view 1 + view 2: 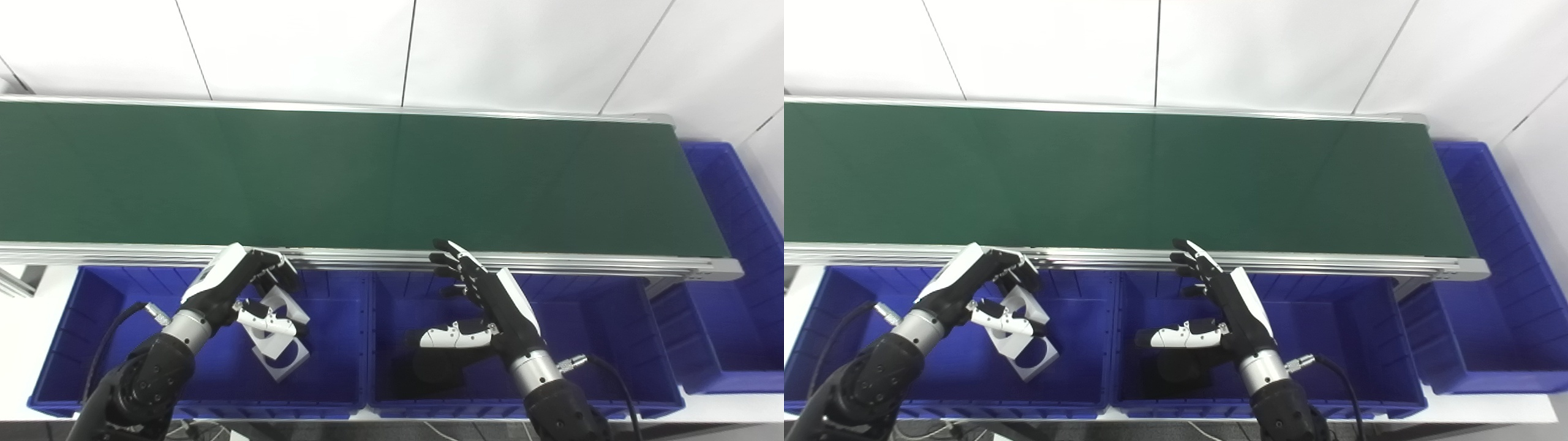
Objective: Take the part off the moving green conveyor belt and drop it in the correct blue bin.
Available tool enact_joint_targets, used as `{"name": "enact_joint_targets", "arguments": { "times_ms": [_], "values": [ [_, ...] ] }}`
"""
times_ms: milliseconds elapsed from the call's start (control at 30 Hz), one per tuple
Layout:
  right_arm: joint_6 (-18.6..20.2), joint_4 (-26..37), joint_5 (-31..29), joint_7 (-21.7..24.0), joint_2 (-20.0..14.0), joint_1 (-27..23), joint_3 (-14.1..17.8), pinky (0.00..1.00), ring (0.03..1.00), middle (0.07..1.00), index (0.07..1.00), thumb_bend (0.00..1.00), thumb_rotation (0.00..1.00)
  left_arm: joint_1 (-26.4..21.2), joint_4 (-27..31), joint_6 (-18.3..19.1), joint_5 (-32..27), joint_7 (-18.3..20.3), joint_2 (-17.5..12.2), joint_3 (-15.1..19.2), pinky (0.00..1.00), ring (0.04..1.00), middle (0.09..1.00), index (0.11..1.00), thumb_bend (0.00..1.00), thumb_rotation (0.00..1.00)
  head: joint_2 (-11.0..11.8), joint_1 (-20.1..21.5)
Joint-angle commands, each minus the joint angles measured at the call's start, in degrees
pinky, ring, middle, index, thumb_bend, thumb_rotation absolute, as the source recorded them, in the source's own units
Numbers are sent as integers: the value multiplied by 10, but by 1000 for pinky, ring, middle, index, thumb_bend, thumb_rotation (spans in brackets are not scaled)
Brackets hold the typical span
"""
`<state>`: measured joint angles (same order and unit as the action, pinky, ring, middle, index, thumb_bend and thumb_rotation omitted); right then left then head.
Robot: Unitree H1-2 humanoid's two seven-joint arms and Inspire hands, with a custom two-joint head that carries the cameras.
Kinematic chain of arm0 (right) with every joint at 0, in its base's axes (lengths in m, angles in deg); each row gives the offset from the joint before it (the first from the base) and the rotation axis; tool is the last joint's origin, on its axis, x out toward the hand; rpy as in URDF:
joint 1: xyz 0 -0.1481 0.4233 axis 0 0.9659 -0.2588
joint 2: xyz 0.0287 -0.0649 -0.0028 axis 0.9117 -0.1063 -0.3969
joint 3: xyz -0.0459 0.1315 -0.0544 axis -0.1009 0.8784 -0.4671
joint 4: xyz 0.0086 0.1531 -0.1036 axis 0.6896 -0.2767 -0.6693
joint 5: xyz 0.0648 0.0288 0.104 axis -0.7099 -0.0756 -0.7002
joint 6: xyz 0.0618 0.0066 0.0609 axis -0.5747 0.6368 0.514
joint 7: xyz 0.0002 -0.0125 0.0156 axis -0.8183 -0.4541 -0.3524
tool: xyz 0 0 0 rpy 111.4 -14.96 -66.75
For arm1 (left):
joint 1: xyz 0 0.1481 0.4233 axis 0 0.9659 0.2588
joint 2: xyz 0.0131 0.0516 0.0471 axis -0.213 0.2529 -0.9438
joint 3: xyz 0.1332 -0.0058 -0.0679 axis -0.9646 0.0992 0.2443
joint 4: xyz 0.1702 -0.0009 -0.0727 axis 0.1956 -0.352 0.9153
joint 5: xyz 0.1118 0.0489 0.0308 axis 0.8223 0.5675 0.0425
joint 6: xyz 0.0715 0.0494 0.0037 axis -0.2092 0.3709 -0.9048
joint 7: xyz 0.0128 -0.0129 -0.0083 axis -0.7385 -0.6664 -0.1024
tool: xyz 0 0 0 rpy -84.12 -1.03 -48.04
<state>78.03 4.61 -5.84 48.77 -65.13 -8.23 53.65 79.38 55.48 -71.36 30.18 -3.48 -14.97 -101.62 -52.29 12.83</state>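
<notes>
Your left hand (245,285) is curled around the white part (278,334), fingers over its upper plate and thumb across the front, holding it over the left bin (67,343). That part, a pale bracket with round cut-outs, hangs tilted inside the bin's walls, its lower end near the floor; whether it touches cannot be told. The belt (343,177) behind is bare.

Your right hand (484,306) holds nothing, fingers spread and pointing toward the belt rail, thumb out sideways, hovering over the middle bin (588,343), which holds a dark part (432,367) below it.

Watch the release. If the thumb lets go late, the bracket may snag on it by a cut-out and swing rather than fall. Lifting away too steeply could knock your knuckles against the rail, which sits just above them. If this bin is the wrong one for white parts, opening now misplaces it, so check first.
</notes>
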Motion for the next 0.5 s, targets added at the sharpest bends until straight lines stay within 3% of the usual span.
{"name": "enact_joint_targets", "arguments": {
  "times_ms": [0, 100, 267, 333, 467],
  "values": [
    [1, 19, 1, -3, 2, -2, 1, 710, 834, 851, 905, 851, 155, -20, 25, 8, 13, 10, -10, -5, 565, 707, 805, 739, 637, 5, 1, 0],
    [3, 20, 6, -4, 1, -2, 0, 703, 829, 847, 903, 851, 153, -26, 27, 23, 28, 30, -18, -17, 597, 743, 823, 778, 697, 68, 1, 0],
    [9, 21, 10, 0, -2, -4, -2, 704, 834, 850, 905, 852, 145, -32, 27, 30, 17, 49, -18, -18, 587, 725, 816, 787, 771, 142, 1, 0],
    [18, 23, 8, 7, -4, -5, -2, 713, 847, 862, 912, 851, 136, -32, 26, 29, -8, 57, -16, -10, 592, 721, 809, 784, 796, 159, 2, 1],
    [30, 27, 9, 17, -9, -6, -7, 720, 852, 872, 916, 862, 133, -23, 24, 20, -121, 75, -2, 27, 619, 742, 804, 778, 821, 152, 4, 2]
  ]
}}
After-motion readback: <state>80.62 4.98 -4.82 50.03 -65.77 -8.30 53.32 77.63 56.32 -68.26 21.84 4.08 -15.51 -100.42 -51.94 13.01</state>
